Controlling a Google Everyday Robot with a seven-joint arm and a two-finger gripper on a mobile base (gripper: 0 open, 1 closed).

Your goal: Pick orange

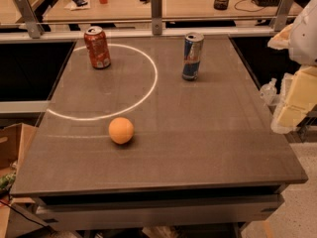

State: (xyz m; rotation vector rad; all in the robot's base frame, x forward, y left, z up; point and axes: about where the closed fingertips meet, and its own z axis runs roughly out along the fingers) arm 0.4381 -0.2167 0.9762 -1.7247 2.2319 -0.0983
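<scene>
- The small, round, smooth orange fruit [121,130] rests on the dark grey-brown flat table [208,148]. It lies left of centre in the near half, with bare surface on every side.
- Its skin is an even, matt orange with no visible stem, label or blemish. A soft shadow at its 4 o'clock side marks where it meets the table.
- Being ball-shaped, it probably stays put only because the table is level. A sideways touch would likely set it rolling, so a descent from straight above seems the safer approach.
- A thin white ring [156,78] drawn on the table curves past the fruit's 12 o'clock. The fruit sits just outside the ring's lower arc.
- The red-orange cylindrical metal soda can [97,47] stands upright at 11 o'clock, inside the ring near the far edge and well apart from the fruit.
- The slim blue-and-silver metal drinks can [192,56] stands upright at 1 o'clock, outside the ring and equally far away.
- This spacing appears deliberate: neither can crowds the fruit, and the similar colour of the soda can is the only likely source of confusion.
- The pale yellow-and-white hand [297,98] hangs beyond the table's right edge, at 3 o'clock from the fruit and well apart from it. It holds nothing, and whether it is spread or pressed together cannot be told.
- Parked there, the hand leaves the table's contents unobstructed. The pick has not yet begun.
</scene>
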